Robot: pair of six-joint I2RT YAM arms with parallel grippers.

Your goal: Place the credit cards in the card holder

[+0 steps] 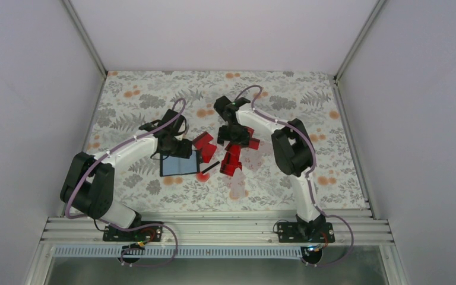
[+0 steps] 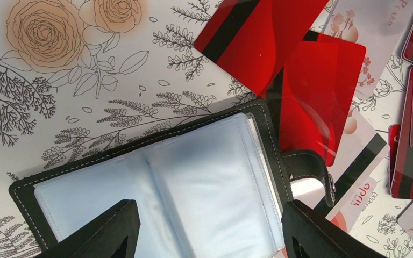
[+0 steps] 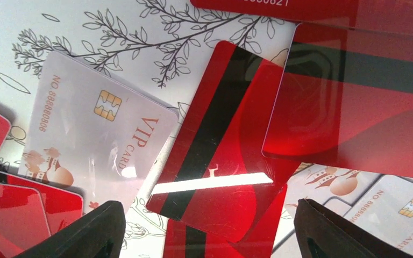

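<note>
The card holder (image 1: 178,164) lies open on the floral cloth, its shiny pale blue inner face up. It fills the lower left wrist view (image 2: 193,183), with its snap strap (image 2: 312,164) at its right edge. My left gripper (image 1: 176,149) hovers over the holder's far edge, open and empty (image 2: 209,239). Several red credit cards (image 1: 231,159) lie scattered to the right of the holder. My right gripper (image 1: 236,138) is open over them (image 3: 209,239), its fingers on either side of a red card with a black stripe (image 3: 220,140). No card is held.
White VIP cards with gold chips (image 3: 97,123) lie mixed among the red ones. Two red cards (image 2: 263,32) sit just beyond the holder's far right corner. A small red round spot (image 1: 202,176) lies by the holder's near right corner. White walls enclose the table.
</note>
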